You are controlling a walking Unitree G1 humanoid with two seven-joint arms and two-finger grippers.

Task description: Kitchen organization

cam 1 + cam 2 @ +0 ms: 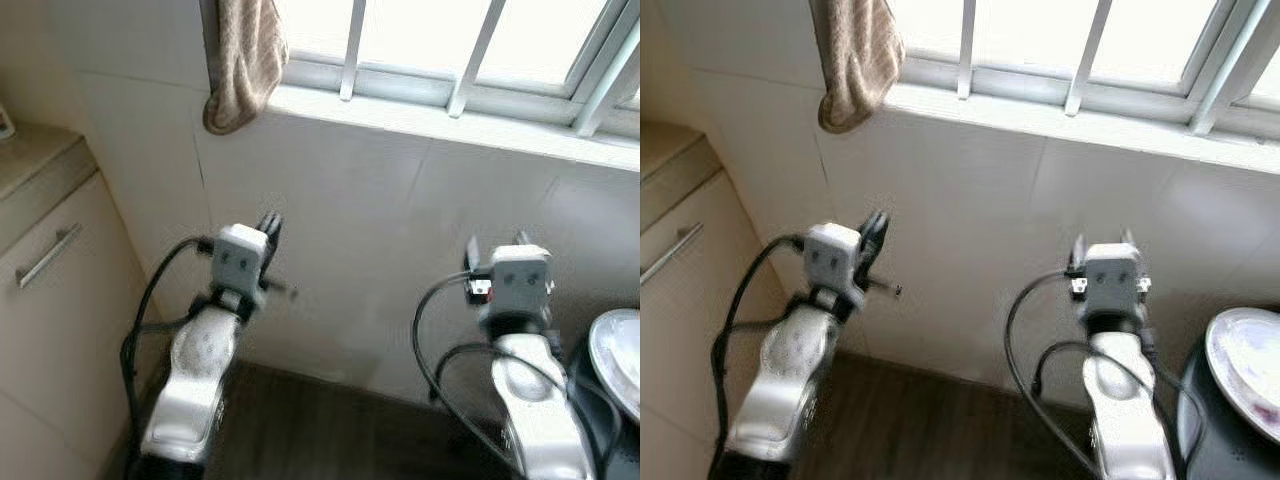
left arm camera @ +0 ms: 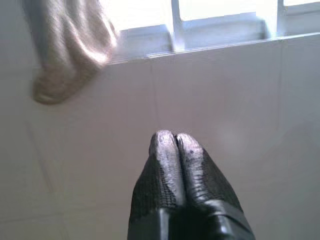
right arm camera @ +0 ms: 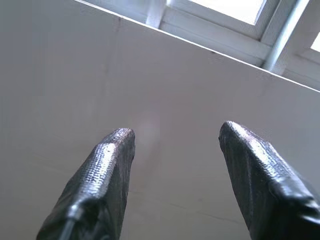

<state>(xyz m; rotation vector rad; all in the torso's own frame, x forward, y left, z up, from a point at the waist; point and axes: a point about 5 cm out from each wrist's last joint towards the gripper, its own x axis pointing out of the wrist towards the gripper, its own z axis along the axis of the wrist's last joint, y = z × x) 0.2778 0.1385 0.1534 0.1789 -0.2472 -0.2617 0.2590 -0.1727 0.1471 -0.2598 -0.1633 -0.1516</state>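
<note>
1. Tiled wall (image 1: pixel 400 220) dead ahead, both arms raised toward it.
2. Left pincer (image 2: pixel 175 142) pinched tight, holding nothing; towel (image 1: pixel 245 60) hangs beside the window at 11 o'clock.
3. Right pincer (image 3: pixel 175 135) spread wide, empty; plate (image 1: pixel 620 360) at 3 o'clock.

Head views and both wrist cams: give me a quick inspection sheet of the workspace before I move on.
Surface: dark wood-look floor below a white tiled wall.
Job's things: brown towel hanging beside the window; white plate on a dark appliance at right.
Clutter: nothing seen.
Grippers: left tool shut, empty; right tool open, empty; both face the wall.
Cables: black loops along both arms.
Surroundings: barred window; beige cabinet at left.
</note>
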